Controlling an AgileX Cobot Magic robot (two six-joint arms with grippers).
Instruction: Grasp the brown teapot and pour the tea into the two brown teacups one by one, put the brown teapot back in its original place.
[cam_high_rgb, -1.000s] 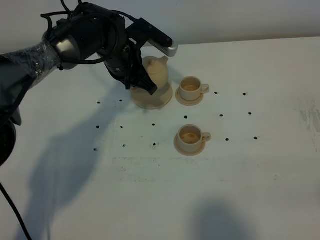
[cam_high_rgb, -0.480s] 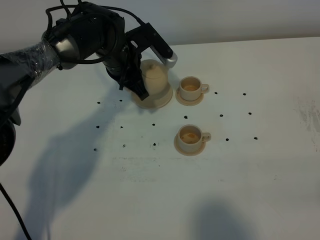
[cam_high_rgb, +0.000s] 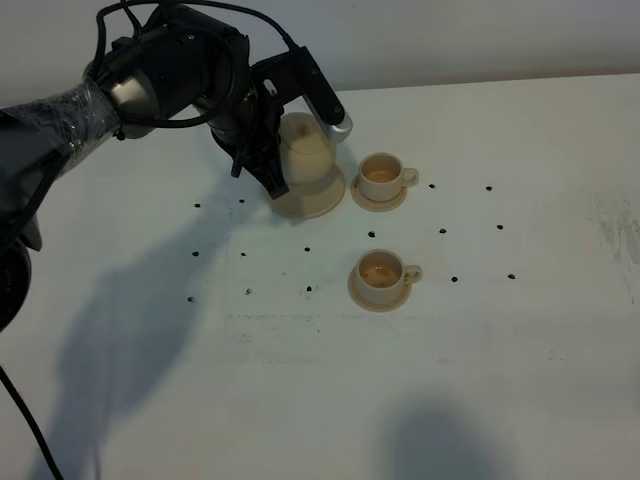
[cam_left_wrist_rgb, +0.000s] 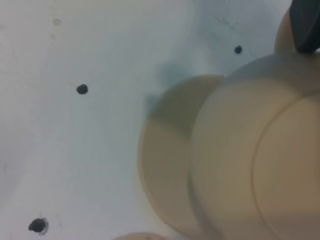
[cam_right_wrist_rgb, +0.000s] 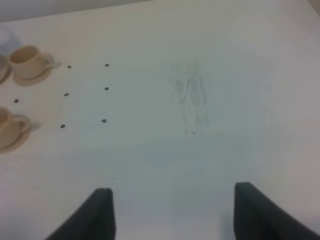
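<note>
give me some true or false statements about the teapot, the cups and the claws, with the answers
1. Both teacups hold brownish liquid. True: it shows inside the far teacup and the near teacup.
2. The teapot lies on its side on bare table. False: the teapot stands upright over the wide saucer.
3. The left claw is closed on the teapot. True.
4. The right claw holds a teacup. False: it is open and empty above the table.
5. Each teacup sits on its own small saucer. True: the far saucer and the near saucer.
</note>
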